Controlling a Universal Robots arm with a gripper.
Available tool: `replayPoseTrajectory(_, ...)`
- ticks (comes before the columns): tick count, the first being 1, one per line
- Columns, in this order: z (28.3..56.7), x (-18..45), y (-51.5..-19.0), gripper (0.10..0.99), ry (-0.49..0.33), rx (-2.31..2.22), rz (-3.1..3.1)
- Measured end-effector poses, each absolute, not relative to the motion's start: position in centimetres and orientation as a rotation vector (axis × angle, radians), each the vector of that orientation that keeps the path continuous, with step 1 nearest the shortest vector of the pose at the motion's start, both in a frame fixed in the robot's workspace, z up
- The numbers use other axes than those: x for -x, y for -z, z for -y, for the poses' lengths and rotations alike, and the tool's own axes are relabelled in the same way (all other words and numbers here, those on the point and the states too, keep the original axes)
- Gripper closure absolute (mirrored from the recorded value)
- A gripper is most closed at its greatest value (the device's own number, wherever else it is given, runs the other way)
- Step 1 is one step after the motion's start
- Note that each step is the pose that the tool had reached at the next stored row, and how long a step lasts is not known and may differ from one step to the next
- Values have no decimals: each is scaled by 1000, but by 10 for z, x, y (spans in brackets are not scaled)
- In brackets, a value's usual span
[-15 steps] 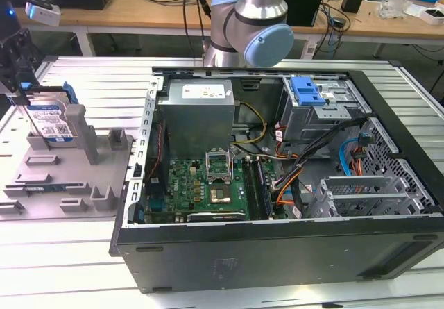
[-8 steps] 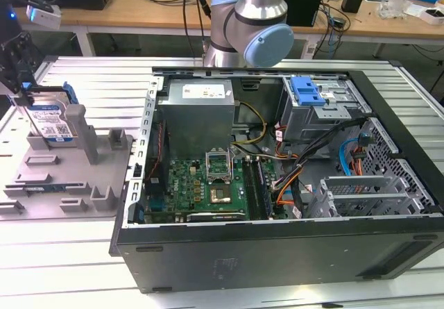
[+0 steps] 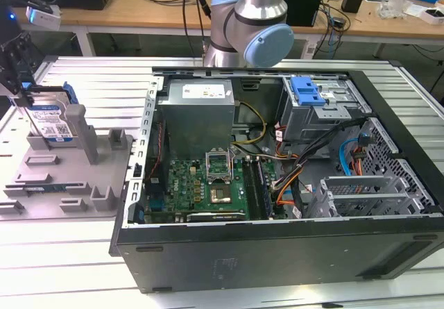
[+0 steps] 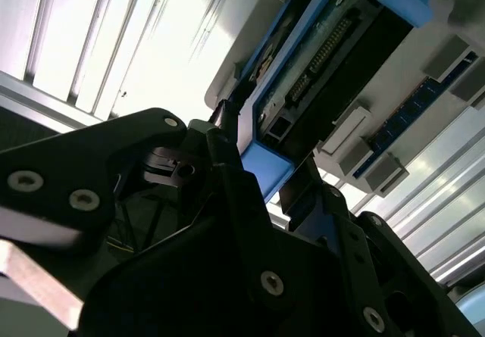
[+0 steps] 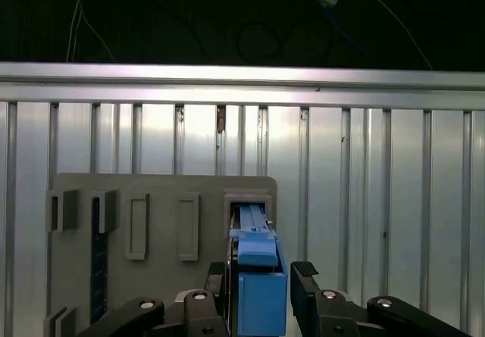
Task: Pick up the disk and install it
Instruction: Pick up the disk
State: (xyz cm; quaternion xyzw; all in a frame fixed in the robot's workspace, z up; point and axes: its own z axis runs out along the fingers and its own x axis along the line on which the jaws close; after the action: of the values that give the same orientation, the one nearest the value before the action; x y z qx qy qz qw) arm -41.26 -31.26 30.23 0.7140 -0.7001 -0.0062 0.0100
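Observation:
The disk [image 3: 52, 118] stands on edge in a slot of the grey fixture [image 3: 62, 177] at the exterior view's far left, silver with a white-and-blue label and a blue carrier bracket. My gripper [image 3: 24, 101] comes down over its upper end. In the first wrist view the blue bracket [image 5: 261, 299] sits between the two black fingers [image 5: 303, 280], which press close on either side; my gripper [image 5: 261, 276] is shut on it. The second wrist view shows the disk [image 4: 318, 57] with its connector edge and my gripper [image 4: 265, 163] straddling its blue corner.
An open computer case [image 3: 277, 149] lies to the exterior view's right of the fixture, with motherboard, power supply and a drive bay topped by a blue latch [image 3: 309, 90]. The fixture's upright posts [image 3: 87, 135] stand beside the disk. The table surface [image 5: 379, 201] is ribbed aluminium.

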Motion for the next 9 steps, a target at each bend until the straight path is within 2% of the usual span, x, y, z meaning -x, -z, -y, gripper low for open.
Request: replayPoseTrajectory(9, 314, 413, -301, 616, 19, -2229, 2185)
